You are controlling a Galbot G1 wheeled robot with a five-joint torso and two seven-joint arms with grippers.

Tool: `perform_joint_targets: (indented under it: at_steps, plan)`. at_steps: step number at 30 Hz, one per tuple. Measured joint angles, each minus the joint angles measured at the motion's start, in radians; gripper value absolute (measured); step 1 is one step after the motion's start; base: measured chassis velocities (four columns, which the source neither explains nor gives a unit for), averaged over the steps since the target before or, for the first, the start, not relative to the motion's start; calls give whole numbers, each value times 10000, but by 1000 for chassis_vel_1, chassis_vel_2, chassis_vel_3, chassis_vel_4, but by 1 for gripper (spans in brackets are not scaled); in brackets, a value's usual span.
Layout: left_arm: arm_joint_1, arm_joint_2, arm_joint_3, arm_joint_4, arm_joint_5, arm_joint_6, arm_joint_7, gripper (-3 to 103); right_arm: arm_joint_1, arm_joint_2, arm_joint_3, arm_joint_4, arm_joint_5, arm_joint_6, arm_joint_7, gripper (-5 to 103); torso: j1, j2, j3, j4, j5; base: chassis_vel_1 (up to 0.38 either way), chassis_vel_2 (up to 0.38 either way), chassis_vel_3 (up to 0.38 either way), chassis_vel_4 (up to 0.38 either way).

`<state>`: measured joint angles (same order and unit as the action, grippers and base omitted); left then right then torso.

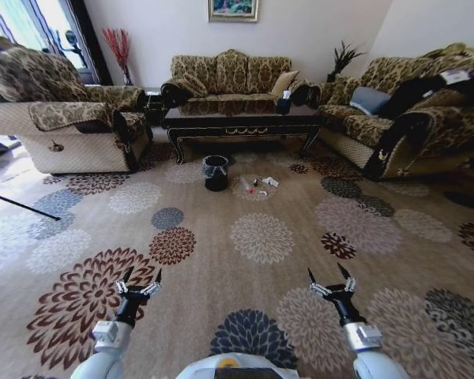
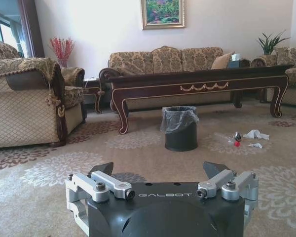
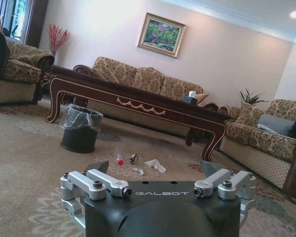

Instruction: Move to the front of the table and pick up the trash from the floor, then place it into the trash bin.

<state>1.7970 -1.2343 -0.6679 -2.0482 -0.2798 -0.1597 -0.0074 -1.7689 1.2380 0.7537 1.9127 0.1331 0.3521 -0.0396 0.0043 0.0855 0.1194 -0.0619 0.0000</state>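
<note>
Far ahead, the dark wood table with gold trim stands before the back sofa. The black trash bin with its clear liner sits on the floor in front of the table. Right of the bin lies the trash: a clear bottle with a red cap, a small dark piece and white paper bits. The same litter lies right of the bin in the left wrist view. Low over the flowered carpet, my left gripper and right gripper both hang open and empty.
An armchair stands at the left, a sofa behind the table and another sofa at the right. A tissue box rests on the table. A thin dark rod crosses the floor at the left.
</note>
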Motion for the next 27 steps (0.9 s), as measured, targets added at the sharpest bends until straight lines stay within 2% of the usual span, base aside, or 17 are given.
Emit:
perform_joint_targets:
  at_steps: [21,27]
  plan:
    - [-81,46,-56,1,-31,18,-46,100,-54,114,1,95,-63,-5,52,100,-41,-837,-784,0,0,0,0,0,0]
    - [-68,14,-58,42,-42,25,-127,100,-49,117,-21,103,-2,48,42,100,-42,-859,-908,0,-1,0,0,0,0]
